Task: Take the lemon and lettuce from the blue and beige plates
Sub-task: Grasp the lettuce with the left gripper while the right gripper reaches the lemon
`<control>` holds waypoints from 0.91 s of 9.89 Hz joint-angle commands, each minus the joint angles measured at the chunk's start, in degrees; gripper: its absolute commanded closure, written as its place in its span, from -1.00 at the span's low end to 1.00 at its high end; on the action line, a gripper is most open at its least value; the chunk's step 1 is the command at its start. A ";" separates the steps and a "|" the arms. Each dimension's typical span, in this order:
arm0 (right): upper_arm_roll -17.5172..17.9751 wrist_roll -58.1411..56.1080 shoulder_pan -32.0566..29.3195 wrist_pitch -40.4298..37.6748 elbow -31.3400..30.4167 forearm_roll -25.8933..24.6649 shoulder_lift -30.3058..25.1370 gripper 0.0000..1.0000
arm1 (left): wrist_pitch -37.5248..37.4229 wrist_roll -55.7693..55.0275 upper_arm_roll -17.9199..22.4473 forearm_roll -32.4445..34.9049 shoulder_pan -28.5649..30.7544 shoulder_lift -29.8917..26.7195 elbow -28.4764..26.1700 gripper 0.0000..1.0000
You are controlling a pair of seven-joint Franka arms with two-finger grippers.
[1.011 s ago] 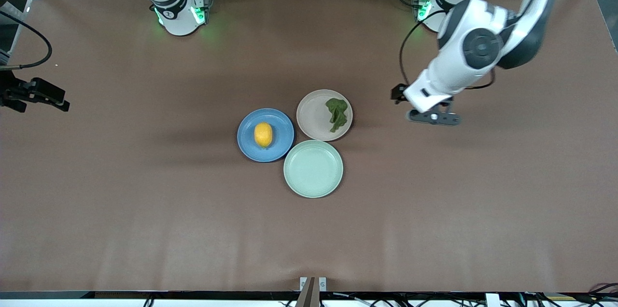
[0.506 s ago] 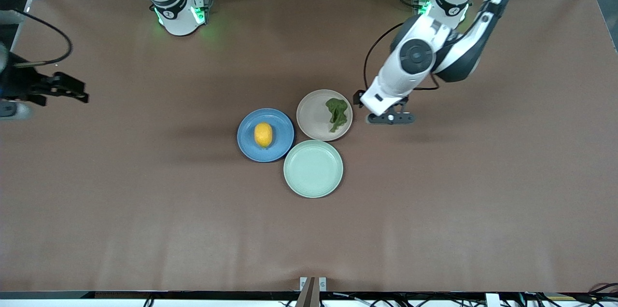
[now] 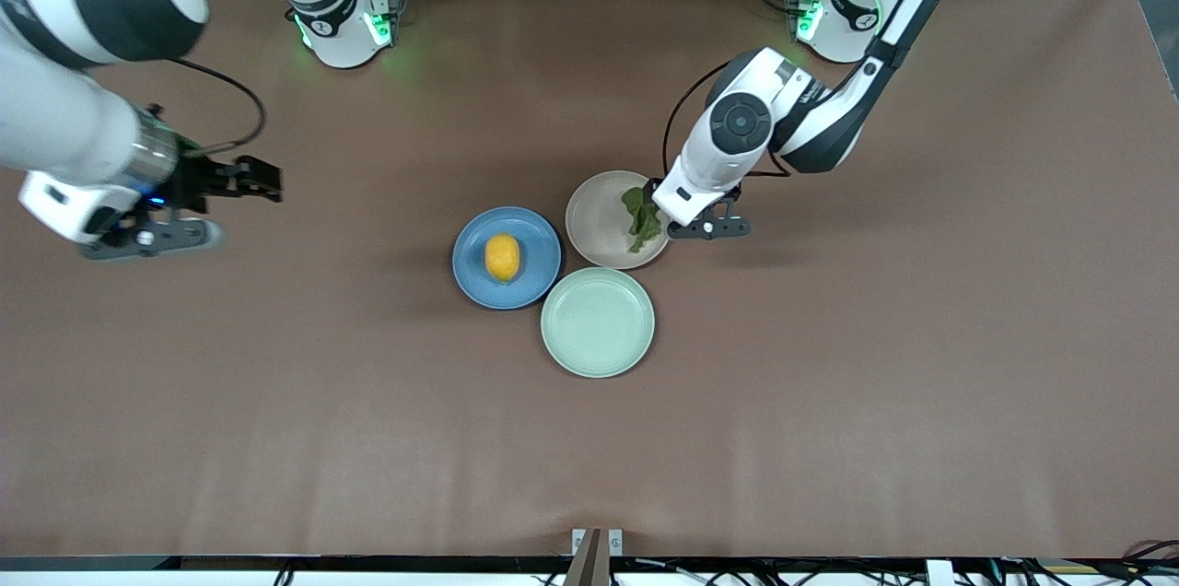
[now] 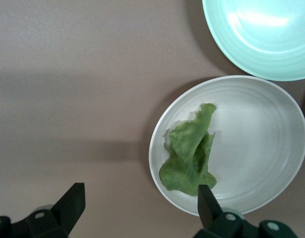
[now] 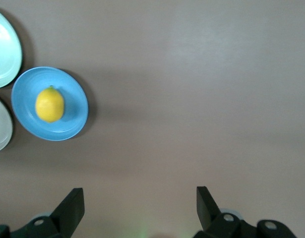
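Note:
The yellow lemon [image 3: 502, 256] [image 5: 49, 104] lies in the middle of the blue plate [image 3: 468, 280] [image 5: 74, 124]. The dark green lettuce [image 3: 642, 217] [image 4: 189, 161] lies on the beige plate [image 3: 594, 222] [image 4: 264, 144], toward the left arm's end. My left gripper [image 3: 706, 227] [image 4: 140, 194] hangs open over that plate's edge, one fingertip [image 4: 204, 198] above the rim by the leaf and the other over bare table. My right gripper [image 3: 152, 236] [image 5: 140, 194] hangs open over bare table near the right arm's end, well apart from the blue plate. Neither holds anything.
A pale mint-green plate [image 3: 598, 322] [image 4: 261, 44] with nothing on it touches both other plates and lies nearer to the front camera. The three plates sit in a tight cluster mid-table on a brown mat [image 3: 829, 383].
The left arm has swung in from its end of the table to the beige plate's edge. The right arm has come in from the table's end toward the blue plate. Both grippers stayed open.

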 commanded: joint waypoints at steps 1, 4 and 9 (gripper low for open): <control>-0.35 3.63 1.55 1.74 0.31 2.27 1.86 -1.00 | 0.33 -4.94 0.12 3.27 -2.42 5.80 4.22 -1.00; -0.35 11.45 6.38 4.12 0.22 2.36 4.41 -1.00 | 0.33 -6.35 0.21 3.45 -3.48 8.19 5.63 -1.00; -0.35 17.01 14.03 17.01 -8.36 3.86 6.79 -1.00 | 0.33 -10.48 0.56 5.38 -5.51 12.49 9.50 -1.00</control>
